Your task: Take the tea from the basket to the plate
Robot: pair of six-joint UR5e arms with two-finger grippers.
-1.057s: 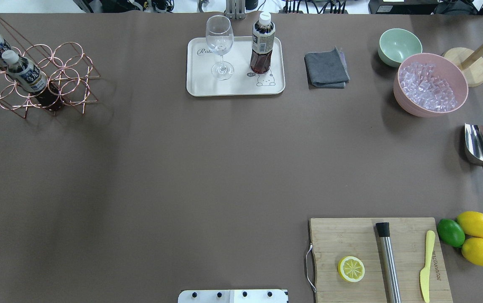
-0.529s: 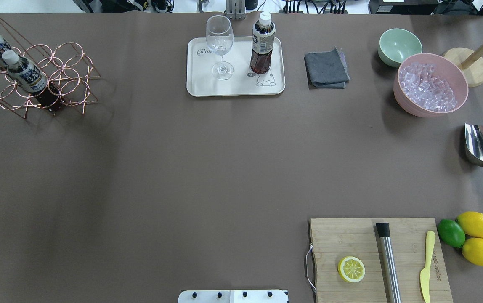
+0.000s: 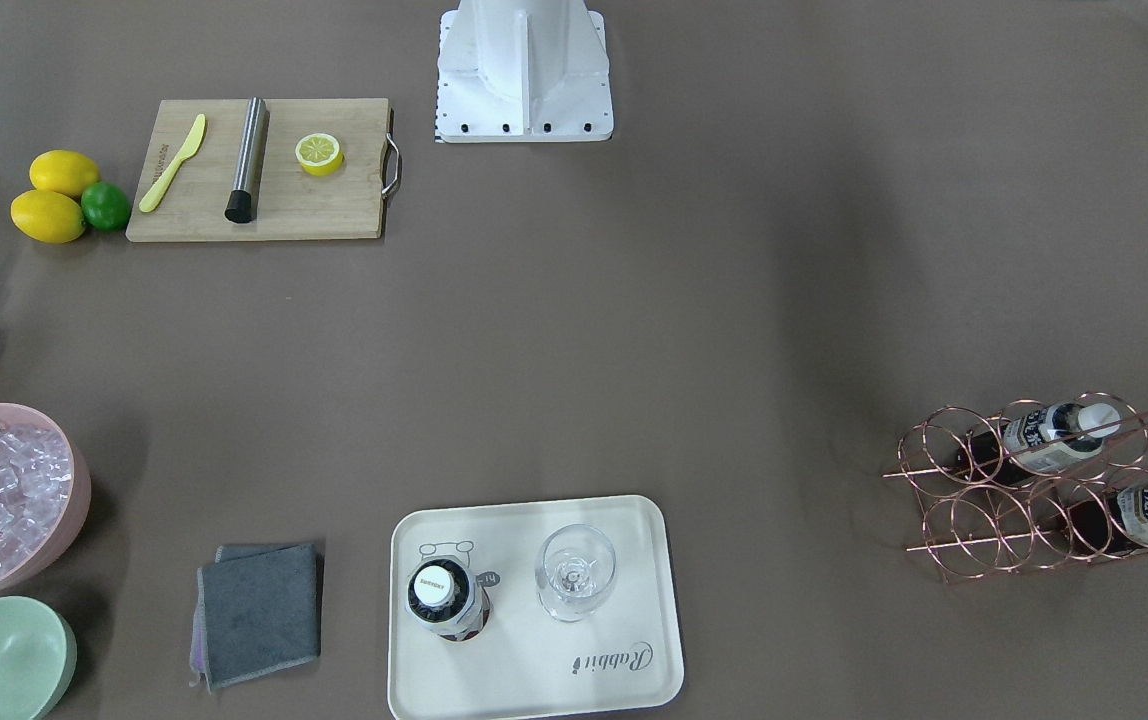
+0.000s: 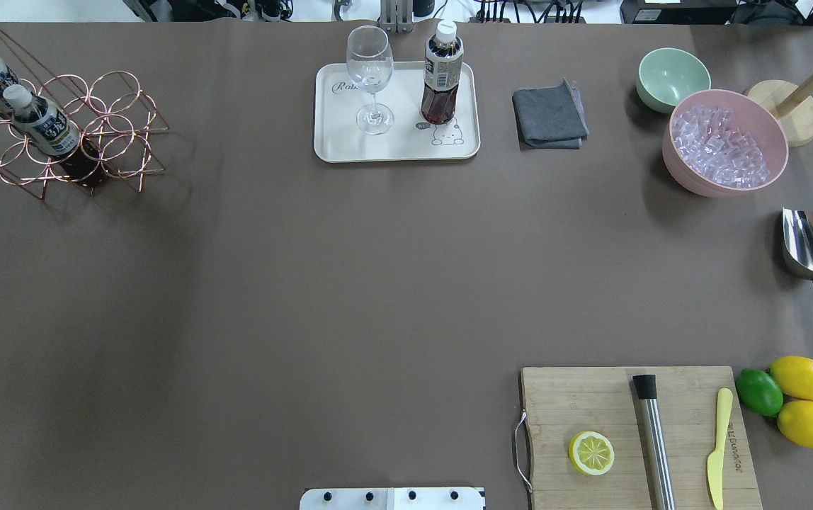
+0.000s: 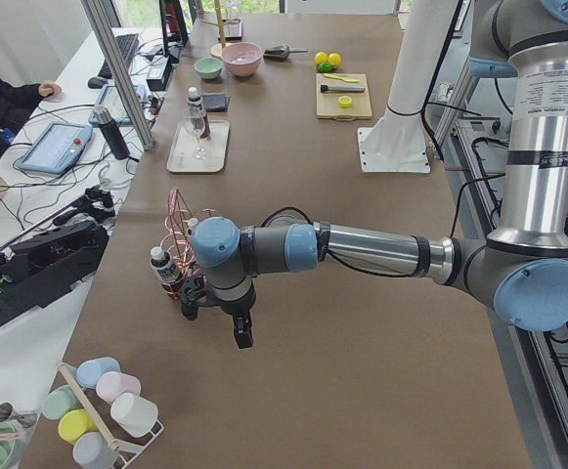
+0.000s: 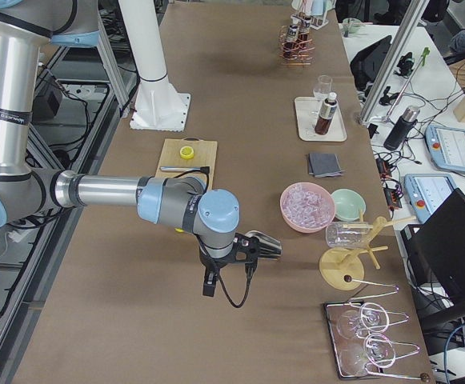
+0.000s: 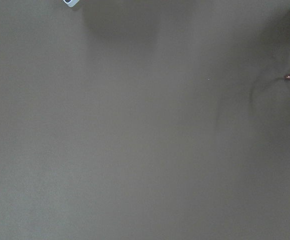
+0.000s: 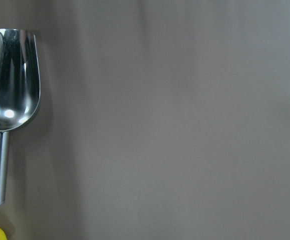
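- Overhead exterior view: one tea bottle (image 4: 441, 74) stands upright on the cream plate (image 4: 396, 150) at the top centre of the frame. It is just right of a wine glass (image 4: 370, 71) on the same plate, near it but not touching.
- Two more bottles (image 4: 42, 122) lie slanted in the wire basket (image 4: 120, 106) at the upper left.
- The left gripper (image 5: 241, 332) hangs over bare table close to the basket, and the right gripper (image 6: 209, 284) hangs near a metal scoop (image 8: 10, 80). Only the side cameras catch them, and the fingers of both are wide apart.
- To my eye the placing looks done. The worry is whatever comes next.
- If another bottle goes to the plate, the free space is tight. A careless set-down could bump the glass, which looks top-heavy on its thin stem, or topple the tall, narrow bottle beside it.
- At the basket, the bottles sit through wire rings. A pull off their slant could snag a ring and drag or lift the light frame, shaking the other bottle loose.
- A grip on the smooth label might slip, and a grip near the cap might let the body swing.
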